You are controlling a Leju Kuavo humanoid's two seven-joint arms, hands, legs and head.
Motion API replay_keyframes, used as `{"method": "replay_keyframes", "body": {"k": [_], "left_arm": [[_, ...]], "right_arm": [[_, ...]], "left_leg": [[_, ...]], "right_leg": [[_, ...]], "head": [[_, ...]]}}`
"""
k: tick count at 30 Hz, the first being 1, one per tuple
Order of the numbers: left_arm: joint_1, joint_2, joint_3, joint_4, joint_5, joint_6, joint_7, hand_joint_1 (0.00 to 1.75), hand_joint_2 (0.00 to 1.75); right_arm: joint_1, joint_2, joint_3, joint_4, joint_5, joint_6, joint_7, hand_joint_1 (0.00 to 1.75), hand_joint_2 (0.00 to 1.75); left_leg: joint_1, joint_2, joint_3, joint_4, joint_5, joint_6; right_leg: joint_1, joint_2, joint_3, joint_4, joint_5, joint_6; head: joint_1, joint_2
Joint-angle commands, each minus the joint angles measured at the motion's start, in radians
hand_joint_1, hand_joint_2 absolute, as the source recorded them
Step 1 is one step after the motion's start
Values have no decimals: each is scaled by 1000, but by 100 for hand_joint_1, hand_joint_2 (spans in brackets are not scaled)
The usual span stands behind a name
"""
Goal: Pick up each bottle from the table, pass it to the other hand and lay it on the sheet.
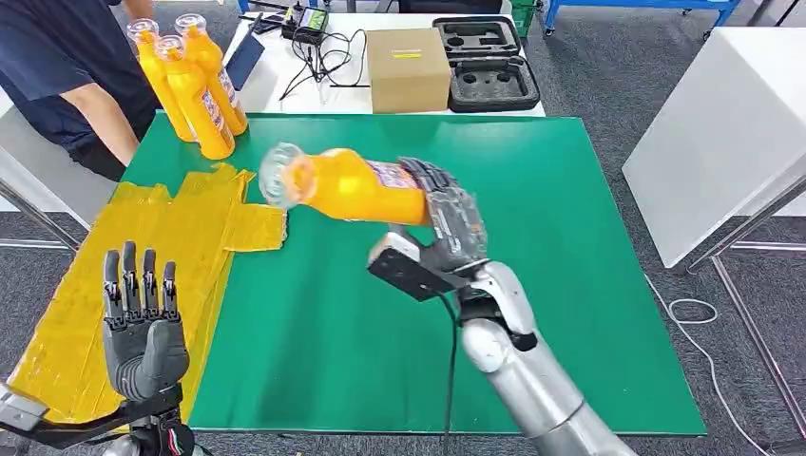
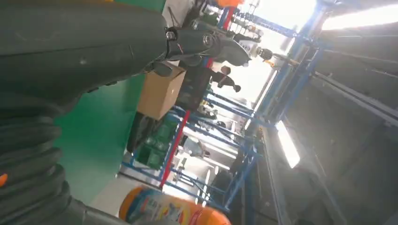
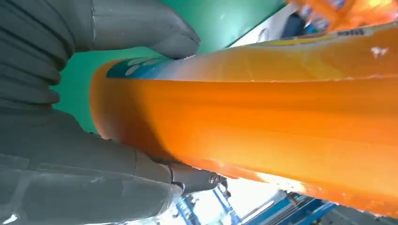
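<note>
Held bottle [image 1: 347,185]: orange, filled, carried on its side above the green counter [image 1: 589,285], its clear cap end directed toward the yellow sheet [image 1: 143,275], its base end enclosed by the right hand [image 1: 447,223]. In the right wrist view the bottle [image 3: 263,122] is seen clamped between the thick thumb and the fingers [image 3: 94,187] below it; the grip is judged firm.

Right hand: wrapped around the bottle's labelled lower body, the arm raised from below and bent inward, so that the bottle is held out toward the robot's left.

Left hand [image 1: 143,328]: raised over the near part of the sheet, palm turned up and inward, fingers upright and spread, nothing held. It is well apart from the bottle.

Step in hand: the bottle has been lifted; the pass to the other hand is judged not yet made. The next move is judged to call for the two hands to be brought together, the left hand closed on the free neck half before the right is released.

Standing bottles [image 1: 195,81]: three, upright, grouped at the counter's far left corner, beside a person's arm [image 1: 105,114].

Beyond the counter: a cardboard box [image 1: 407,68] and an open black foam case [image 1: 485,62] on a white table.
</note>
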Motion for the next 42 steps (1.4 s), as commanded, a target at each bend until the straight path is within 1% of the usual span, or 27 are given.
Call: {"method": "replay_keyframes", "body": {"k": [1, 5, 6, 7, 8, 9, 10, 16, 18, 22, 26, 30, 36, 38, 39, 40, 42], "left_arm": [[-22, -13, -11, 28, 53, -22, 30, 0, 175], [-22, -13, -11, 27, 54, -22, 32, 0, 175], [-27, -13, -14, 26, 63, -31, 42, 0, 175], [-44, -23, -40, 4, 68, -35, 51, 0, 175], [-43, -23, -52, -16, 65, -30, 52, 0, 175], [-43, -24, -56, -21, 65, -27, 53, 0, 175], [-42, -24, -59, -27, 64, -22, 56, 0, 175], [-41, -23, -61, -28, 64, -21, 56, 0, 175], [-40, -22, -62, -30, 60, -18, 52, 0, 175], [-76, -28, -75, -9, 56, -10, 55, 0, 175], [-105, -36, -79, 13, 53, -2, 61, 0, 175], [-109, -37, -71, 9, 15, 32, 44, 0, 175], [-76, -38, -45, -37, -21, 63, 22, 0, 175], [-70, -36, -42, -42, -22, 62, 22, 0, 175], [-67, -34, -38, -43, -22, 60, 22, 0, 175], [-65, -32, -37, -41, -21, 59, 22, 0, 175], [-65, -31, -34, -35, -21, 58, 22, 0, 175]], "right_arm": [[-119, 79, 139, 107, 6, 5, 35, 175, 175], [-119, 82, 143, 108, 7, 5, 36, 175, 175], [-123, 85, 156, 116, 7, 9, 40, 175, 175], [-112, 124, 181, 164, 17, 12, 51, 175, 175], [-107, 135, 187, 184, 23, 15, 54, 175, 175], [-104, 139, 189, 193, 27, 14, 54, 175, 175], [-102, 141, 192, 201, 31, 9, 52, 175, 175], [-102, 141, 192, 204, 32, 7, 51, 175, 175], [-96, 147, 190, 213, 32, 9, 49, 175, 175], [-104, 188, 217, 321, 45, 10, 42, 175, 175], [-124, 227, 244, 414, 47, -1, 26, 175, 175], [-157, 263, 307, 476, 41, 0, 11, 175, 175], [-170, 264, 434, 458, 10, 6, 43, 175, 175], [-172, 264, 457, 465, 8, 1, 38, 175, 175], [-175, 264, 470, 472, -5, -8, 32, 175, 175], [-174, 264, 470, 474, -6, -9, 32, 175, 175], [-178, 264, 474, 482, -10, -16, 23, 175, 175]], "left_leg": [[1, 4, 2, 0, -1, -2], [1, 4, 3, 0, -2, -3], [0, 3, 2, 0, -1, -2], [1, 2, 3, 0, -1, -3], [2, 2, 3, 0, -2, -3], [2, 2, 5, 1, -2, -4], [2, 0, 3, 0, -1, -2], [2, 0, 4, 0, -1, -3], [1, -1, 2, 0, 0, -2], [2, 0, 5, -1, -1, -4], [2, 0, 4, -1, 0, -3], [2, 1, 4, 0, -1, -3], [2, 2, 5, 0, -2, -3], [1, 1, 2, -1, 0, -2], [2, 1, 4, -1, -1, -3], [1, 0, 3, -1, 0, -2], [2, 2, 4, -1, -1, -3]], "right_leg": [[1, 3, 1, 0, 0, -1], [1, 3, 2, 0, -1, -2], [0, 2, 1, 0, 0, -1], [1, 1, 3, 0, -1, -1], [2, 1, 3, 0, -1, -1], [3, 0, 5, 0, -2, -2], [2, -1, 3, 0, -1, -1], [2, -1, 5, -1, -1, -1], [1, -1, 3, -1, -1, -1], [2, -1, 5, -1, -1, -2], [2, -2, 4, -1, -1, -2], [2, 0, 4, -1, -1, -1], [2, 1, 5, -1, -2, -1], [1, 0, 2, -1, -1, -1], [2, 0, 4, -1, -2, -1], [1, 0, 3, -1, -1, -1], [2, 1, 4, -1, -1, -1]], "head": [[0, 0], [0, 0], [0, 0], [0, 0], [0, 0], [0, 0], [0, 0], [0, 0], [0, 0], [0, 0], [0, 0], [0, 0], [0, 0], [0, 0], [0, 0], [0, 0], [0, 0]]}}
